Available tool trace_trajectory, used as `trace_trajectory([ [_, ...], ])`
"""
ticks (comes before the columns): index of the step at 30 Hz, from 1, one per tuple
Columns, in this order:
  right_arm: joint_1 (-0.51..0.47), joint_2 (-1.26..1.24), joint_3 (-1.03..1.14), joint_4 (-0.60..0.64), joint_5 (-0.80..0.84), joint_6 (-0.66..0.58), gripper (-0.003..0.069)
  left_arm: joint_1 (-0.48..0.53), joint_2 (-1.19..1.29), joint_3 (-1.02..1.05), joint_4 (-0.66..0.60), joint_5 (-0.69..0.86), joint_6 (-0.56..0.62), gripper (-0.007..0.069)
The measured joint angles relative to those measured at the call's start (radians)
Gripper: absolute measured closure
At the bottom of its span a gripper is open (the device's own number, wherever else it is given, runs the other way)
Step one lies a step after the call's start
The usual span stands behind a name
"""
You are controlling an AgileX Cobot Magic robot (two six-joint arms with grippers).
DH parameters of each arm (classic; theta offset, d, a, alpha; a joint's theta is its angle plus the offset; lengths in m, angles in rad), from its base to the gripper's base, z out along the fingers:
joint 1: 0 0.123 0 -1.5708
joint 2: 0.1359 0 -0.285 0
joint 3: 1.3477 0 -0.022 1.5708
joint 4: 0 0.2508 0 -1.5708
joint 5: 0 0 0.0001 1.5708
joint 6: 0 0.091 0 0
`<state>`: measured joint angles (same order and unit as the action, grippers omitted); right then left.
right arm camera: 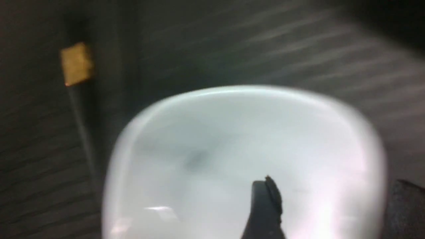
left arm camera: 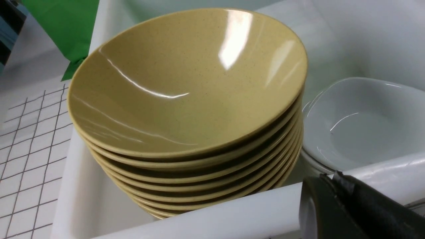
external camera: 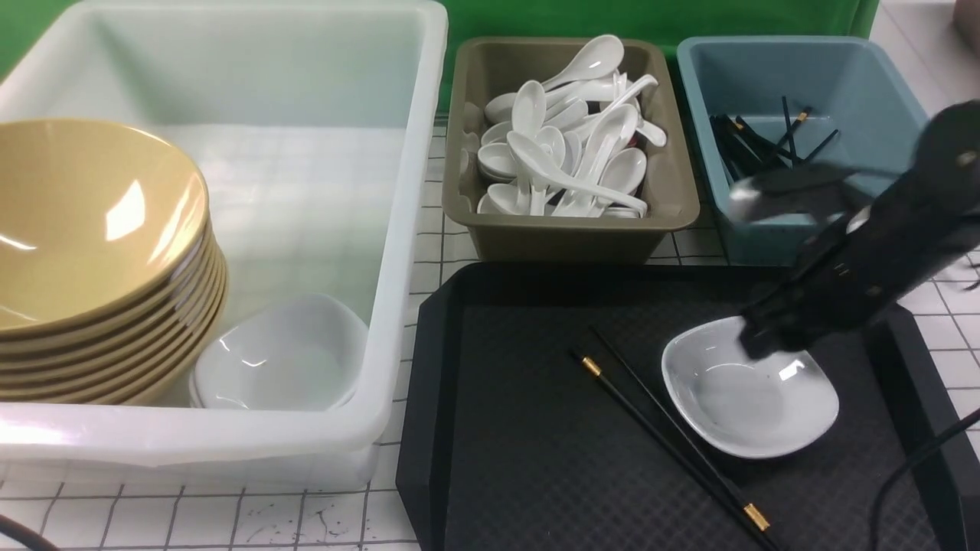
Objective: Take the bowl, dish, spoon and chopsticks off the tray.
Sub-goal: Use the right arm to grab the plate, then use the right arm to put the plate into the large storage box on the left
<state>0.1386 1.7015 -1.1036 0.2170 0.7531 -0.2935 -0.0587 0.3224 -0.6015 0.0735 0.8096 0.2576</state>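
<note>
White dish (external camera: 749,398) is seen on the black tray (external camera: 536,467) beside the chopsticks (external camera: 664,435), right gripper (external camera: 763,340) at its far rim | left wrist: left gripper (left arm camera: 348,212) by stacked yellow bowls (left arm camera: 186,93), closed and empty | right wrist: one finger (right arm camera: 263,205) inside dish (right arm camera: 232,142), clamping unconfirmed; dish pickup judged in hand, rim pinch and lift needed.

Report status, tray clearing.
Right gripper open over white dish rim. Left gripper near yellow bowl stack, closed and empty. Dish and chopsticks on black tray; chopsticks beside dish, clear of gripper.
</note>
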Motion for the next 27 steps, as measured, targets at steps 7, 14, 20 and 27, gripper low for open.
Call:
trace_trajectory([
  [7,-0.011,0.085,0.023,0.009,-0.014,-0.017,0.0183,0.0,0.0,0.0,-0.007,-0.007,-0.017,0.0636],
  [14,0.006,0.101,0.019,0.035,-0.01,-0.03,0.0438,0.0,0.0,0.0,-0.004,-0.009,-0.017,0.0636],
  [20,0.048,-0.068,-0.071,0.079,0.118,-0.049,0.059,0.0,0.0,0.0,0.02,-0.005,-0.021,0.0636],
  [27,0.383,-0.165,-0.349,0.152,-0.036,-0.053,0.0591,0.0,0.0,0.0,0.016,-0.014,-0.045,0.0636],
])
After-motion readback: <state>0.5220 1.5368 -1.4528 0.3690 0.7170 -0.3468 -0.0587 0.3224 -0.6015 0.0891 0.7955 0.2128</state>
